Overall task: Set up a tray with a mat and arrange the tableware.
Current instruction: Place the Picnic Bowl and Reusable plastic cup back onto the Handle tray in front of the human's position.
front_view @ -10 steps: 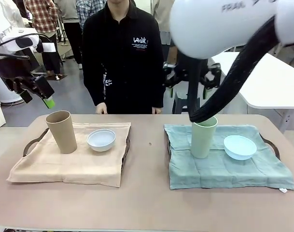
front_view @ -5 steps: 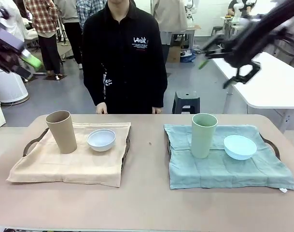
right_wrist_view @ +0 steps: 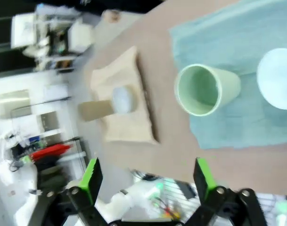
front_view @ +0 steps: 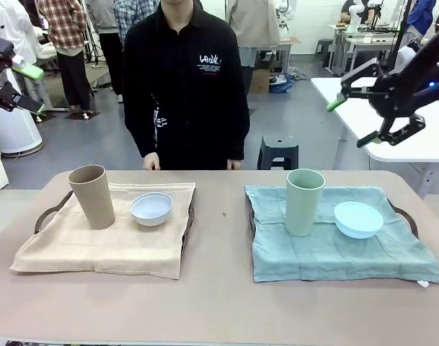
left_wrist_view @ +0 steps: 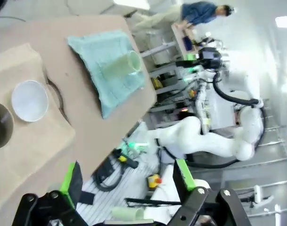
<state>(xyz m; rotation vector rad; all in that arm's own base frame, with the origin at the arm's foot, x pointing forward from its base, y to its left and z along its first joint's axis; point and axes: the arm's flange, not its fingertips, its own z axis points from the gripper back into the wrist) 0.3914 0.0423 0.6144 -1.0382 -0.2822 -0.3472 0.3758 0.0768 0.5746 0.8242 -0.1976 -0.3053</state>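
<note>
Both sets of jaws are standing released, each grasping nothing. The left gripper is hanging high at the 10 o'clock corner of the front view; the right gripper is hanging high at 2 o'clock, and both are well clear of the table.

Counted tableware: two tumblers and two bowls. The tan tumbler is standing upright at 9 o'clock, with the white bowl just beside it, both resting on a beige mat. The pale green tumbler is standing upright at 3 o'clock, with the light blue bowl near it, both resting on a teal mat.

Two mats are each covering one tray, of which dark handles are showing at the outer edges.

One person is standing at 12 o'clock; white print on the black shirt is showing but its smaller lines are too small to read.
</note>
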